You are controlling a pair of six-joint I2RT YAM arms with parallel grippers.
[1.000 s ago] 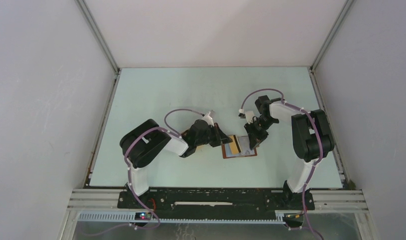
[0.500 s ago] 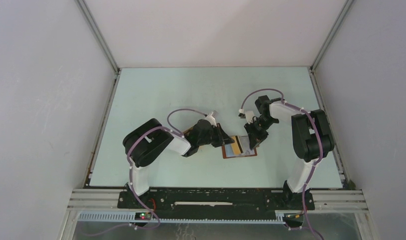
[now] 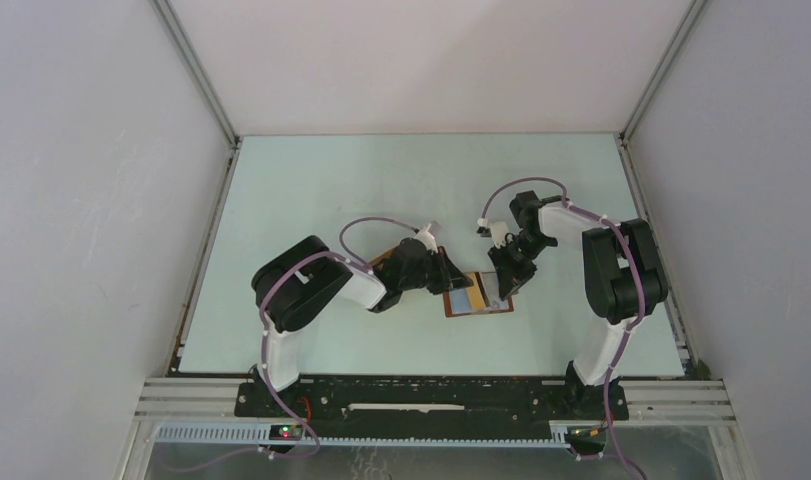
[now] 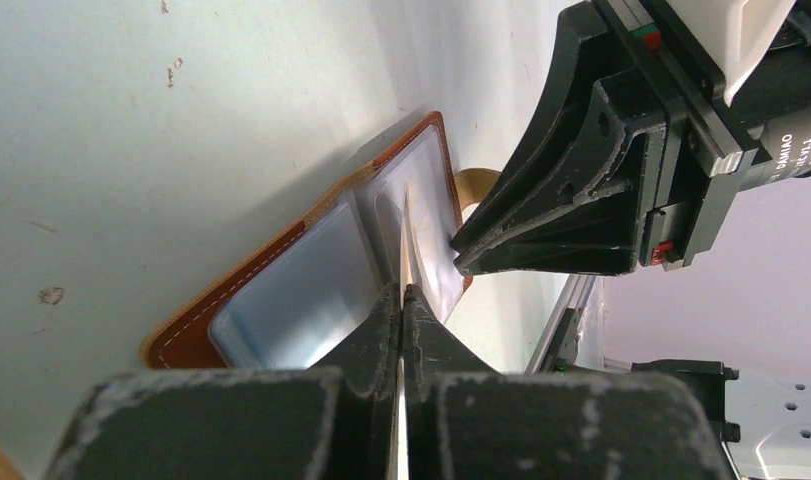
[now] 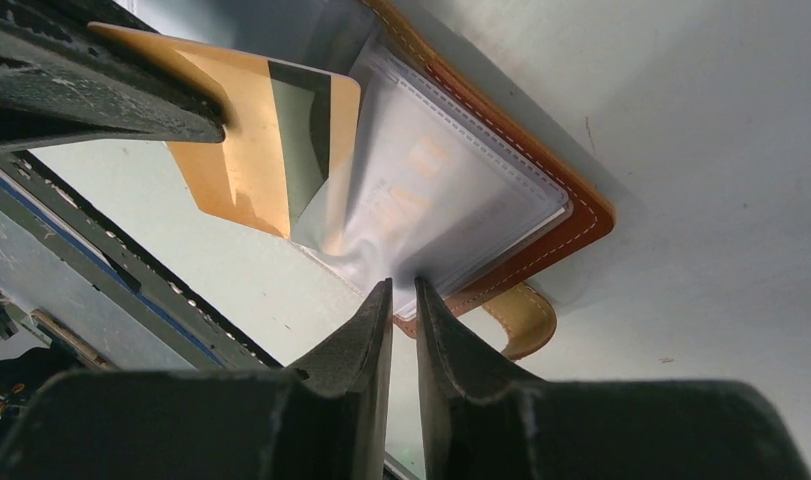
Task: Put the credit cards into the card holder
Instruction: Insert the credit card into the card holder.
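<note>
Your left gripper was clamped tight on an orange-gold credit card with a dark magnetic stripe. It held the card on edge over the open reddish-brown leather card holder. That card holder lay flat on the pale green table between your two grippers. The card's lower corner sat behind the edge of the card holder's clear plastic sleeve.

Your right gripper stood at the sleeve's opposite edge, just beside the card holder's tan strap tab. Its jaws were a narrow slit apart, and you could not tell whether they pinched the plastic.

Pale characters showed through the sleeve but were too blurred to read, and the card's face gave no legible print. The only readable writing was white lettering, "DAMIAO", on the black motor housing behind the right gripper.
</note>
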